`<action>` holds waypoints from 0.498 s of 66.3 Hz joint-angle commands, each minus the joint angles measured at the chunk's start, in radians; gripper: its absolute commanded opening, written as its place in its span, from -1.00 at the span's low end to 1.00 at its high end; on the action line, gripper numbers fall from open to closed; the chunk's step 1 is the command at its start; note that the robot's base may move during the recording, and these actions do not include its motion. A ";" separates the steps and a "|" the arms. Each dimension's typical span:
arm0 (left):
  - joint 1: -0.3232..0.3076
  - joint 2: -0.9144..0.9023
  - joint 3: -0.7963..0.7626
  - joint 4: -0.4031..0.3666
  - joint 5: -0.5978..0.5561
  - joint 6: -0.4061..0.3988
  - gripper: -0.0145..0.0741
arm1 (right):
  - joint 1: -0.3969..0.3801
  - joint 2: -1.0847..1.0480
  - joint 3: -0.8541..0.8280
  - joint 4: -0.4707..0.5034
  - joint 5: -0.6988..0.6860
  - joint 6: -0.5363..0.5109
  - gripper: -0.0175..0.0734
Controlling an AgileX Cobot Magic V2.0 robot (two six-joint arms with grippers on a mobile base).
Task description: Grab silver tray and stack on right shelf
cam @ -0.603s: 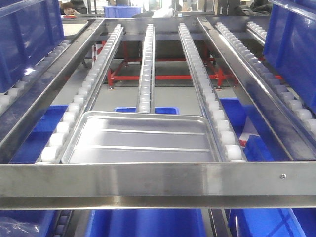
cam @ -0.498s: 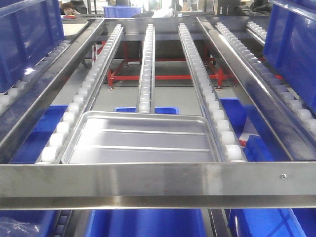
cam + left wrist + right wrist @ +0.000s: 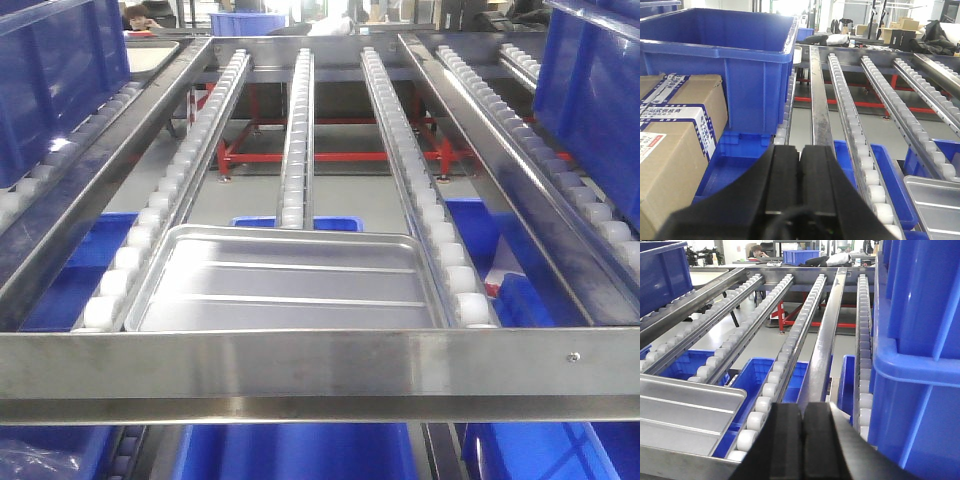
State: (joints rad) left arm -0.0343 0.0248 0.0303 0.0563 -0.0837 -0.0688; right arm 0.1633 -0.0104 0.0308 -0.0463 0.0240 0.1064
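No text can be read in any view. In the left wrist view, the stacked brown cardboard boxes (image 3: pixel 687 150) carry white printed labels with blue bands (image 3: pixel 671 113). The dark characters on them are too blurred to make out. One lower white label (image 3: pixel 647 145) shows an unreadable red mark.

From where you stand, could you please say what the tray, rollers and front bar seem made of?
Silver tray: shiny metal, perhaps steel or aluminium, judging by its bright reflections. Rollers: probably white plastic, dull and evenly coloured. Front bar: brushed steel by its look, with streaky grey sheen.
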 commanded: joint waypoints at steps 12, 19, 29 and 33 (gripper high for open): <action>-0.002 0.012 0.026 0.000 -0.087 0.003 -0.88 | -0.003 -0.019 -0.001 -0.001 -0.093 -0.009 -0.51; -0.002 0.012 0.023 -0.028 -0.133 -0.002 -0.88 | -0.002 -0.017 -0.005 -0.001 -0.083 -0.009 -0.51; -0.028 0.034 -0.074 -0.007 0.035 -0.003 -0.88 | 0.003 0.041 -0.082 0.004 -0.005 0.030 -0.51; -0.050 0.063 -0.116 -0.004 0.084 -0.003 -0.88 | 0.003 0.096 -0.124 0.004 0.024 0.030 -0.51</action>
State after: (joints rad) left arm -0.0590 0.0455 -0.0083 0.0452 0.0243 -0.0688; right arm 0.1633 0.0206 -0.0164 -0.0438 0.1021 0.1289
